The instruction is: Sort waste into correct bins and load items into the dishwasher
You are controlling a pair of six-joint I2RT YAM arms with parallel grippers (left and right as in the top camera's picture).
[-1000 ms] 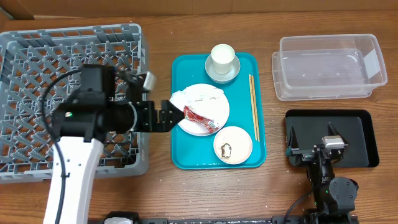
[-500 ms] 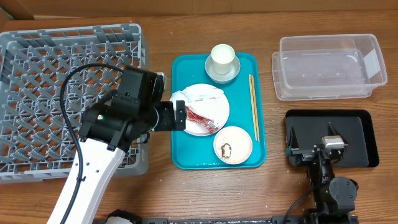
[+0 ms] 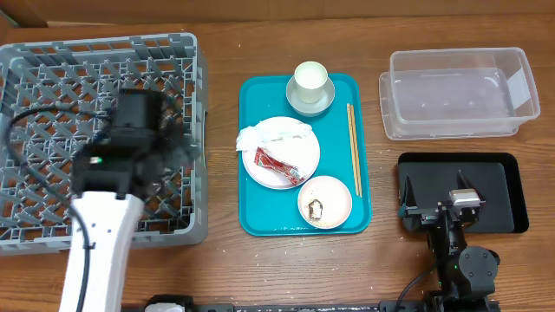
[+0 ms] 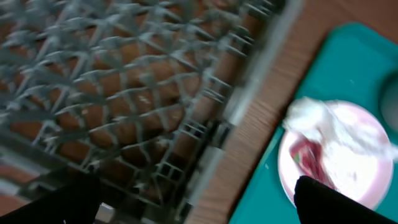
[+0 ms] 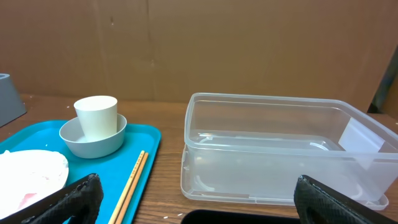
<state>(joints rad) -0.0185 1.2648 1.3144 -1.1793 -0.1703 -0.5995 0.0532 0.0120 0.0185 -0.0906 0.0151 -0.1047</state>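
This looks like a robotics lab bench staged as a dish-clearing station, not a working kitchen. A bare wooden table is closed off at its far side by plain brown cardboard sheets instead of a wall or counter. Two robot arms stand at the near edge, the left arm with a white link and the right arm black. The kitchen things are laid out like props: a grey dishwasher crate at left, a teal tray of used dishes in the middle, and a clear plastic tub and black tray at right.
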